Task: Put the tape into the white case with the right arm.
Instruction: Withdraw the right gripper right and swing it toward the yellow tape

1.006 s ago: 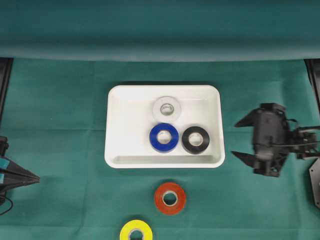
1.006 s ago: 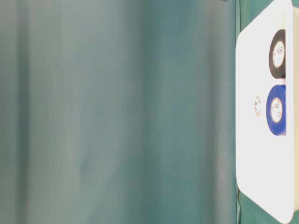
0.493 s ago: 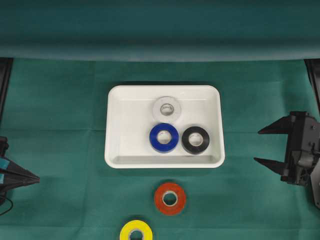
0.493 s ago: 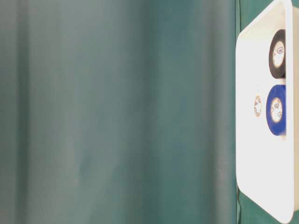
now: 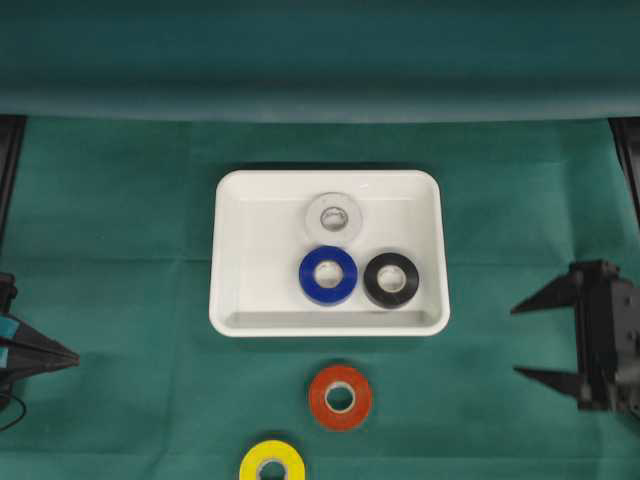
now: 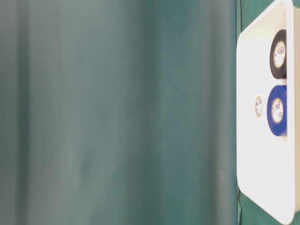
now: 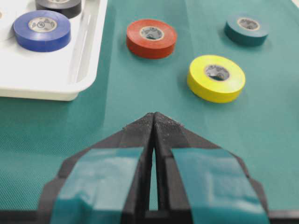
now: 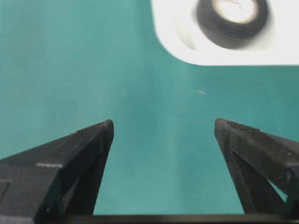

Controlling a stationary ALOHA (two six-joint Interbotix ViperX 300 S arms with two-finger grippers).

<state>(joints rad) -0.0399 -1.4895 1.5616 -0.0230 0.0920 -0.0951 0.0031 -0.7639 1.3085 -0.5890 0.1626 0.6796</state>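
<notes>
Overhead view: I'm seeing the right pincer [image 5: 528,338] spread wide, carrying nothing.
Tape: red roll [image 5: 340,397] is lying just outside the white case [image 5: 240,300].
Next: I'm swinging over to grab it.

There is one shallow glossy white rectangular plastic tray [image 5: 232,300]. I count six round rolls of tape: one white [image 5: 334,216], one blue [image 5: 328,275] and one black [image 5: 391,279] in the tray, and one red [image 5: 340,397], one yellow [image 5: 272,462] and one dark teal [image 7: 246,28] on the green cloth. Two black robot grippers are there, left [image 7: 153,116] and right [image 5: 516,340].
</notes>
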